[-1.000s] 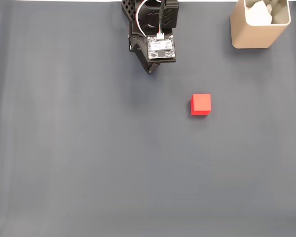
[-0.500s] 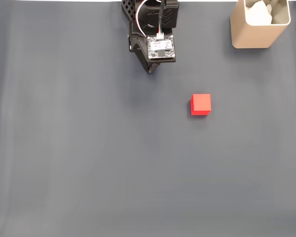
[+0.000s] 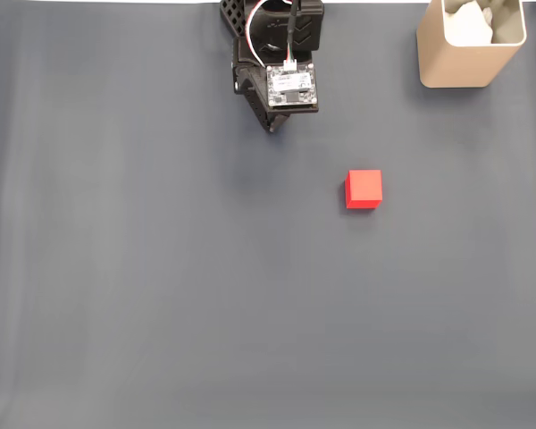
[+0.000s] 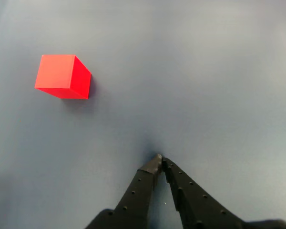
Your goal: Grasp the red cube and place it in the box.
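nothing has moved: gripper (image 4: 160, 158) still closed, red cube (image 3: 364, 189) untouched.

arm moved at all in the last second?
No. In the fixed view the gripper sits at the same spot up-left of the red cube and left of the box.
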Action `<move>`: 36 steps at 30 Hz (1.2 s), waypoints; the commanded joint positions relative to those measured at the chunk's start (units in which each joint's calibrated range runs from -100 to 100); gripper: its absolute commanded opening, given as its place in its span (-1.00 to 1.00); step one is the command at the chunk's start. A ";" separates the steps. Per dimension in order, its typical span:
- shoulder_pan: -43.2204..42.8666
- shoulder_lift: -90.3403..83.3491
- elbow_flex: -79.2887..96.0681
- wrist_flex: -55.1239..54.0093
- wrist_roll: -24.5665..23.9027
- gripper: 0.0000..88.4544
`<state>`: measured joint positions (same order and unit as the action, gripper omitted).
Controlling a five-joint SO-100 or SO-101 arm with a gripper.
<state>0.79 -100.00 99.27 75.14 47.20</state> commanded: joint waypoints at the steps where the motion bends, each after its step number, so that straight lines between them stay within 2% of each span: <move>1: -0.54 0.09 0.55 0.89 -0.44 -0.99; 4: -1.04 0.09 0.55 -0.17 -1.37 -0.99; 10: -0.75 0.09 0.55 -9.86 -3.57 -0.99; 20: -0.19 1.47 -3.19 -20.12 -3.22 -1.00; 28: -0.47 9.17 -14.22 -24.55 -3.71 -1.00; 36: -1.96 20.25 -30.81 -23.81 -4.79 -1.00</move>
<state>-0.64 -83.24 76.32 51.18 42.76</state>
